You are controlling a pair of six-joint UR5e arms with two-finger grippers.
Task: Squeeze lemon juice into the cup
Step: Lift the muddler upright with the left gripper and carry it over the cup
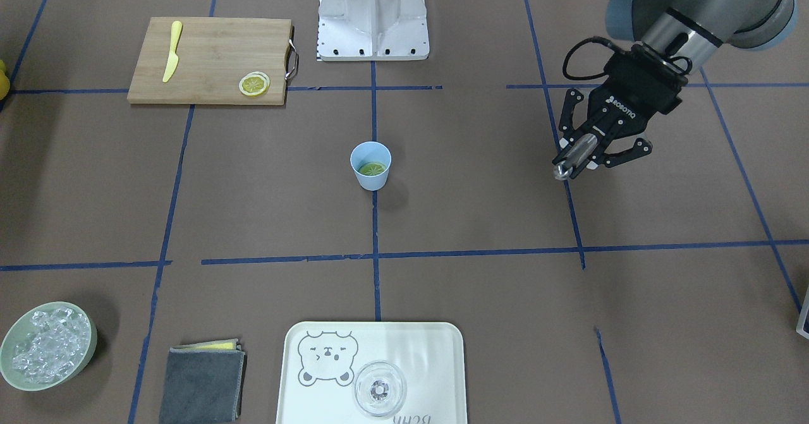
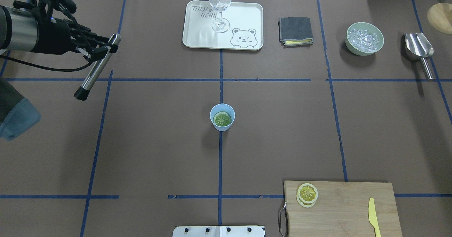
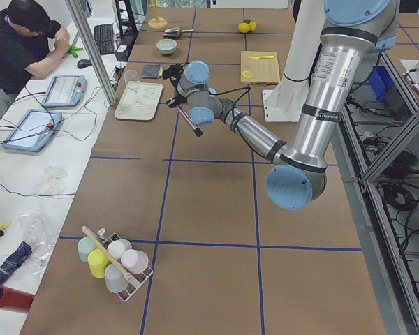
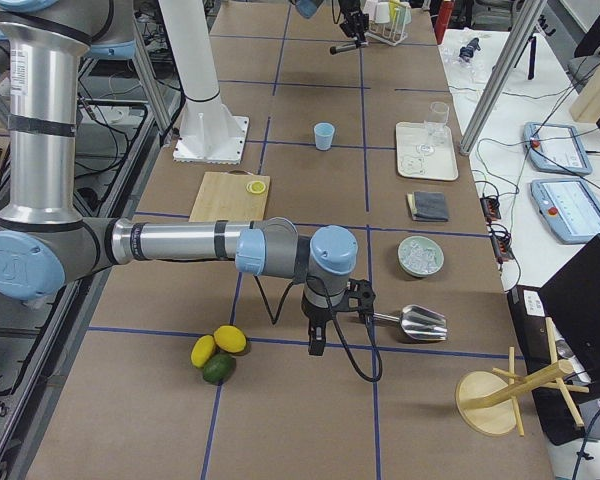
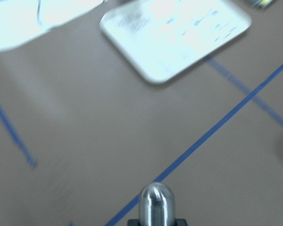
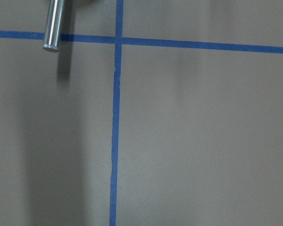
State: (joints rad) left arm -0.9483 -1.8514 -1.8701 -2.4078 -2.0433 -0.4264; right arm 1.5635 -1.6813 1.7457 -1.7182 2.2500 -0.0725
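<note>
Nearest the robot, on its right, a wooden cutting board (image 2: 346, 205) carries a yellow knife (image 2: 373, 215) and, at the corner by its metal handle, a second slice (image 2: 307, 193) of lemon. Farther out, at the table's centre on a blue tape line, the cup (image 2: 221, 126) stands upright, and the lemon slice (image 2: 222, 118) lies flat inside it, on the bottom. Well off to the robot's left and a little farther still, the left gripper (image 2: 105, 47) is raised above the table with its fingers closed around a metal rod (image 2: 91, 74); it grips the rod near the rounded steel end, so the black-tipped end slants back toward the robot. Along the far edge sit a tray (image 2: 197, 35) with a bear drawing and a clear glass (image 2: 220, 4) on it, then a folded grey cloth (image 2: 295, 28), a pale-green bowl (image 2: 363, 52) of ice and a metal scoop (image 2: 418, 46). The right gripper (image 4: 314, 345) hangs pointing down near the scoop's handle, at the robot's right end of the table; its fingers are fully parted.
</note>
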